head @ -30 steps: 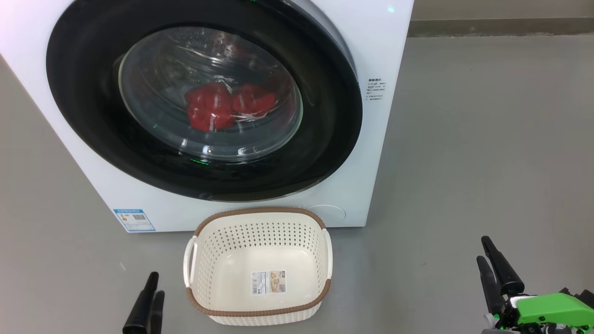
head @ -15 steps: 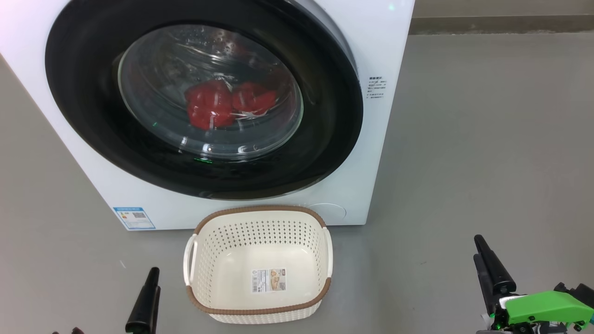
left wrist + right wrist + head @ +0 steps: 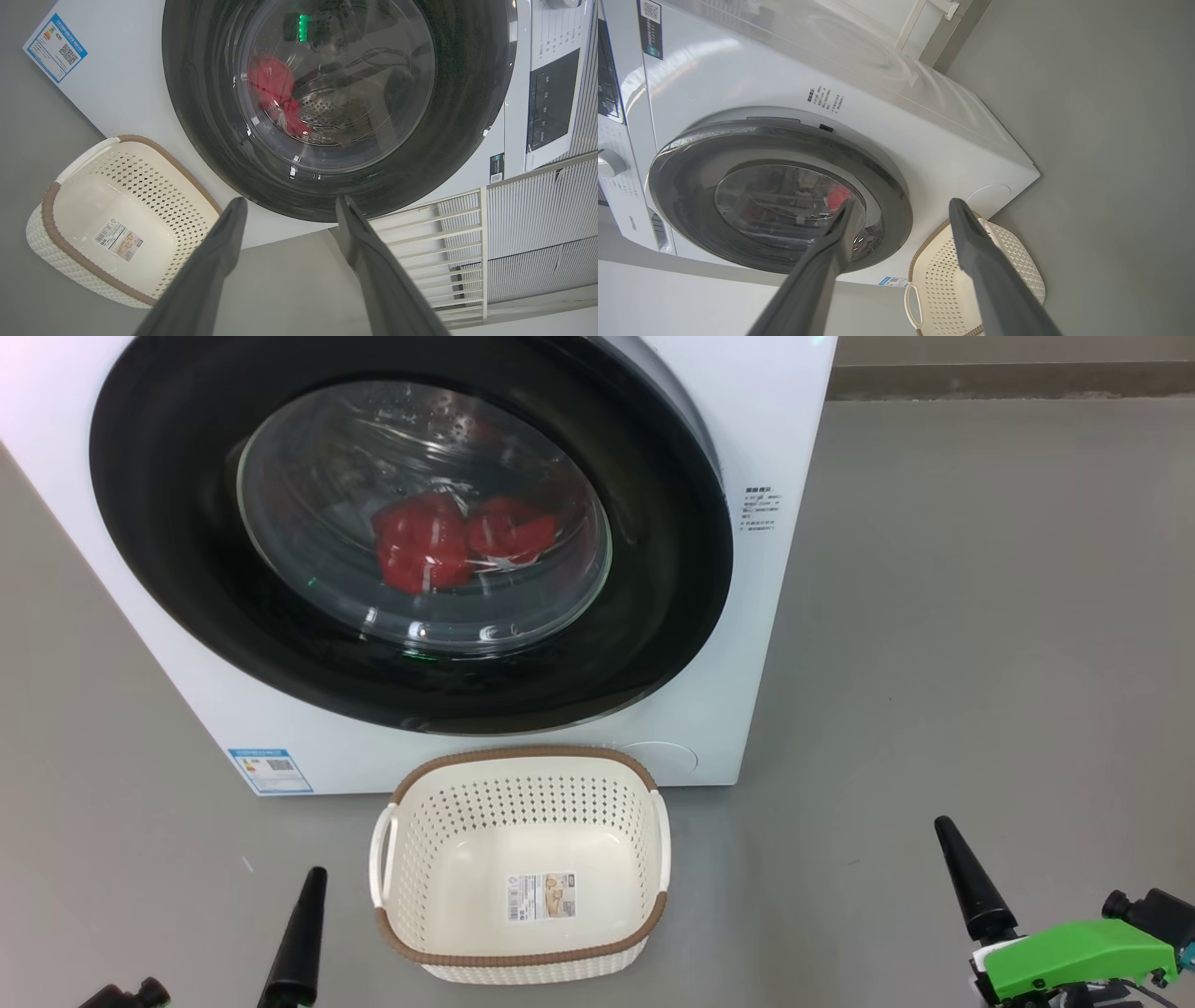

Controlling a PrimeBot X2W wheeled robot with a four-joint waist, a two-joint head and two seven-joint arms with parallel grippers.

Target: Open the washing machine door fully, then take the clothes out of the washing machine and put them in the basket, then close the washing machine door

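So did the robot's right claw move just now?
Yes. In the head view the right gripper has slid a little left, closer to the basket, which stayed put.

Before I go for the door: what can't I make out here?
- washing machine door: top cut off by the head view's upper edge; latched or ajar, cannot tell.
- clothes: reflections in every view hide how many pieces.
- printed label, head view: too small to read.
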